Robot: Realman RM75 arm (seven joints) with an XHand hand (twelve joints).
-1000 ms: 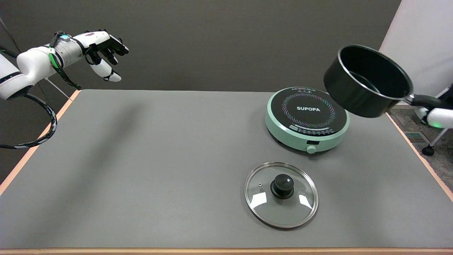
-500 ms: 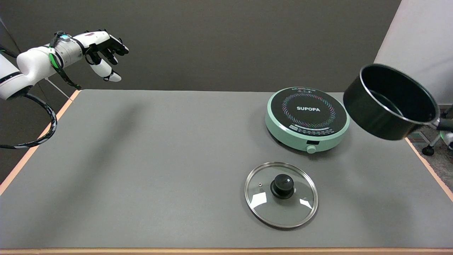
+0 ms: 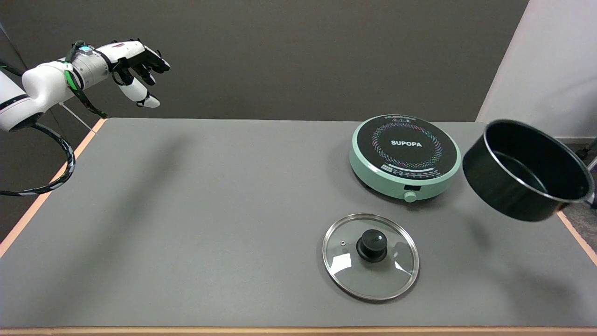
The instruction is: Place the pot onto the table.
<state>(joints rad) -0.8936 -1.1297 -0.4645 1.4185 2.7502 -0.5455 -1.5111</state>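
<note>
My right hand sat outside the camera's view past the right edge. My left hand (image 3: 135, 65) hung raised in the air at upper left, fingers loosely curled.

The grey counter (image 3: 210, 210) carries a green cooker (image 3: 405, 156) right of centre towards the back and a glass lid (image 3: 371, 256) nearer, apart.
</note>
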